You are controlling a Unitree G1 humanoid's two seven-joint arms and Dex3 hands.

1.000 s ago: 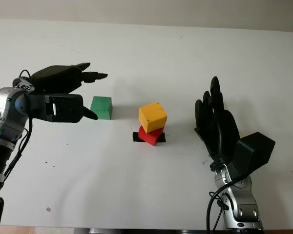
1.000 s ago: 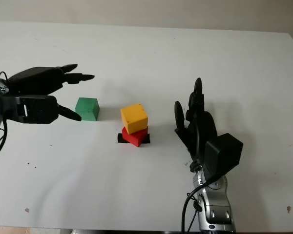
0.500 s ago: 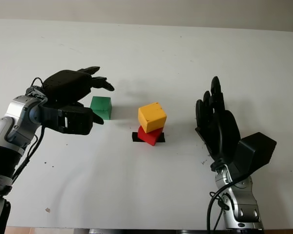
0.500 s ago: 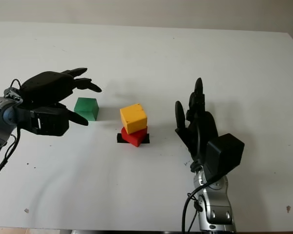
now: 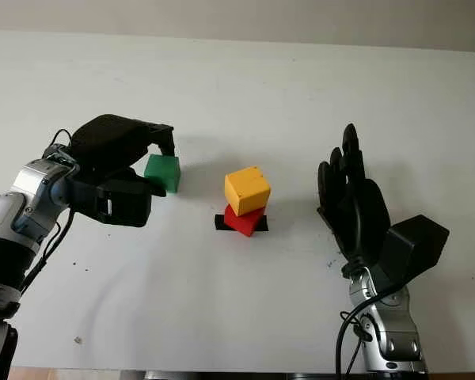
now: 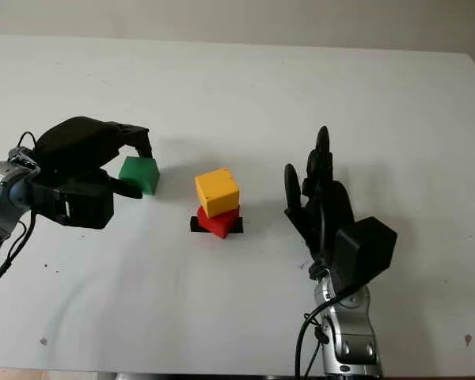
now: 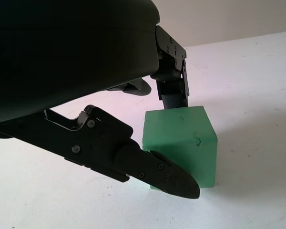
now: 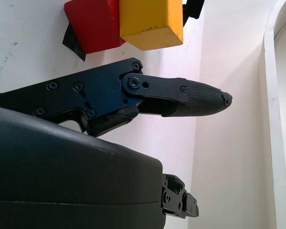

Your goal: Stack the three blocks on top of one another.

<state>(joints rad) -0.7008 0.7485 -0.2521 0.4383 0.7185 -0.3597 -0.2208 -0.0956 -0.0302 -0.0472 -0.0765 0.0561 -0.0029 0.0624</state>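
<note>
Green block (image 5: 163, 172) sits on the white table (image 5: 245, 79), left of the stack: yellow block (image 5: 247, 190) on red block (image 5: 245, 220), over a black marker (image 5: 221, 222). Left hand (image 5: 115, 170) has fingers curled around the green block, gripping it. Right hand (image 5: 353, 207) open, upright, right of stack.

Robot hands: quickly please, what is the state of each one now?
Left robot hand: closed around the green block, which sits on the table.
Right robot hand: open, to the right of the yellow-on-red stack.

White table (image 5: 245, 87) bears green block (image 5: 163, 172) and black marker (image 5: 221, 222).
</note>
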